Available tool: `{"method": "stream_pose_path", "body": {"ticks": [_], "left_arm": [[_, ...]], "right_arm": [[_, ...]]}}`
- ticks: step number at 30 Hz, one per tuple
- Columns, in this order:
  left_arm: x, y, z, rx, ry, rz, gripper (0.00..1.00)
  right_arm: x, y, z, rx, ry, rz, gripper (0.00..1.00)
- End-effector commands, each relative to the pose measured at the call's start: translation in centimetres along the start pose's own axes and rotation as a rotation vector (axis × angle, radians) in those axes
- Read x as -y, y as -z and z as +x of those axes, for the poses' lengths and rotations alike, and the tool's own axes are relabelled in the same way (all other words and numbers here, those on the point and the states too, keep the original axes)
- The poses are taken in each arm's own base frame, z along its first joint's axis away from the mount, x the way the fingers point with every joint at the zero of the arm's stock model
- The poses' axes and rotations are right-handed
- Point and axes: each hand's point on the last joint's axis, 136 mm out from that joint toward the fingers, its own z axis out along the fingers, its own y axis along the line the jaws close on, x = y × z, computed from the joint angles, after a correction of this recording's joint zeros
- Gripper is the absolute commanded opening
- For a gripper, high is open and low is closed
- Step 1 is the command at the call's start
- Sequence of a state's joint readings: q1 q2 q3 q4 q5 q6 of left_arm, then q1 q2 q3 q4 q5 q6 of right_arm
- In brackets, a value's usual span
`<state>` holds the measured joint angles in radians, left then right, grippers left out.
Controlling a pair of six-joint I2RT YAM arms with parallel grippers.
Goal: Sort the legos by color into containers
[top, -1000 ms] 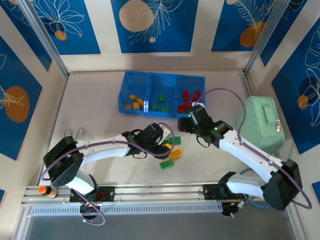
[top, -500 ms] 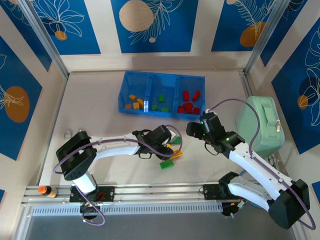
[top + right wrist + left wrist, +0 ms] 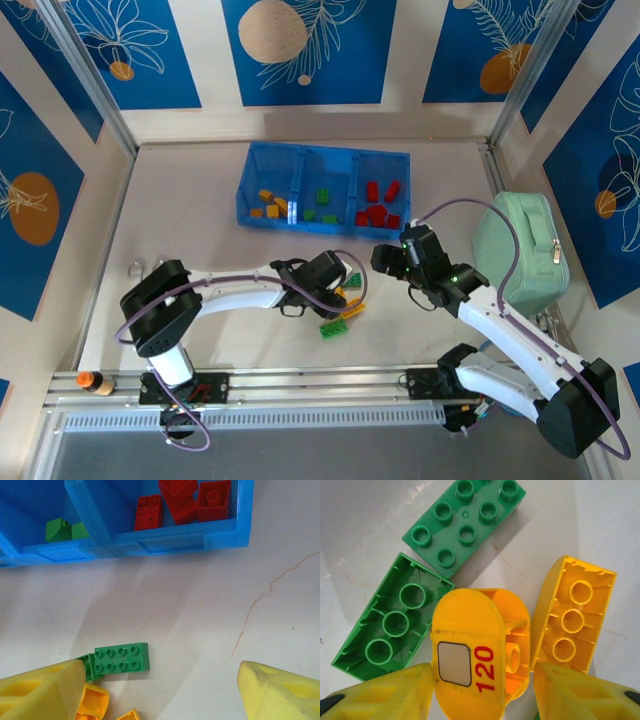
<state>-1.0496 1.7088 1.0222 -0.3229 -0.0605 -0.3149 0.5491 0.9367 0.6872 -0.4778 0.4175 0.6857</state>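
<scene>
While most legos are already sitting sorted in the bin, I'm straddling a loose orange brick on the worktop with the left hand open, right hand hanging open and empty, green bricks and a yellow brick waiting alongside.

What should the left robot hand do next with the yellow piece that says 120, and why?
Probably close the left gripper on the rounded yellow brick. Its fingers sit open on either side of that brick, so it looks lined up but not yet gripped. Closing is likely the smallest step before lifting.
</scene>
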Motion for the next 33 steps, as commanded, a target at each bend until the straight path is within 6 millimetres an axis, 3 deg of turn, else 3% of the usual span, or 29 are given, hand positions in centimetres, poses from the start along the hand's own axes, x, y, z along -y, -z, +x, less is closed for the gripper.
{"method": "stream_pose_path", "body": {"ticks": [1,11,18,24,33], "left_arm": [[-0.2,-0.5,0.5,-0.033,-0.017,-0.026,0.55],[-0.9,-1.1,1.1,-0.049,-0.014,-0.063,0.50],[-1.3,-1.4,1.4,-0.059,-0.007,-0.084,0.37],[-1.3,-0.8,0.7,-0.025,-0.018,-0.083,0.28],[-1.5,1.3,-0.2,0.018,-0.012,-0.079,0.25]], "right_arm": [[0.0,0.1,0.2,0.005,-0.025,-0.016,0.80],[-0.1,0.0,0.1,0.007,-0.028,-0.021,0.80],[0.0,0.1,0.0,0.011,-0.027,-0.018,0.80],[-0.1,0.0,-0.2,0.015,-0.028,-0.021,0.80],[-0.1,-0.2,-0.2,0.012,-0.028,-0.019,0.80]]}}
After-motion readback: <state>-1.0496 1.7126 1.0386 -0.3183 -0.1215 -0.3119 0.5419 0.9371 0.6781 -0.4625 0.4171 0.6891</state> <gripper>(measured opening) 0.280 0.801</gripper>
